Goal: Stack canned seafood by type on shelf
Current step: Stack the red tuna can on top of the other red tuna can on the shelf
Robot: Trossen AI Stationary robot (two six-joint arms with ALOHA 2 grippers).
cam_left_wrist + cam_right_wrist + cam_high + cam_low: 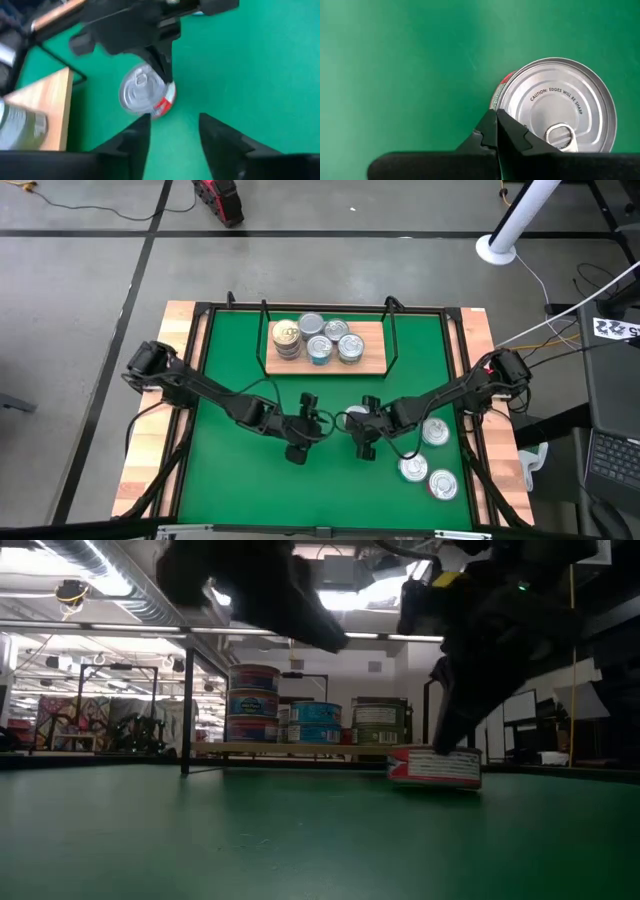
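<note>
A: Seen from above, a green mat [230, 370] covers the table, and the shelf [372, 360] stands at its far middle, a light-wood board inside black wire uprights. How full is it?

B: 5 stacks of tins [313, 340] crowd its left and middle; the right end of the board looks bare. In the low view a dark red and blue stack rises 3 high, with lower ones beside it.

A: And the 2 arms?

B: They meet at the near middle of the mat. The left gripper [172, 131] hangs with its fingers parted and empty, pointed at a red-sided tin [146, 94] that hangs over the mat just ahead of it. The right gripper [495, 129] has its fingers pinched together, holding that tin by its rim.

A: So the tin is in the right gripper's grasp?

B: Correct. It hangs slightly tilted just over the mat, lid up, well short of the shelf.

A: What makes the pick go well?

B: Likely the left fingers should drop low on both sides of the tin's wall, centred, before closing; the right fingertips would need to hold on until then, or the tin may fall. A shallow tin slips from a high pinch.

A: Anything waiting?

B: 3 loose tins [430, 460] lie at the near right.
</note>
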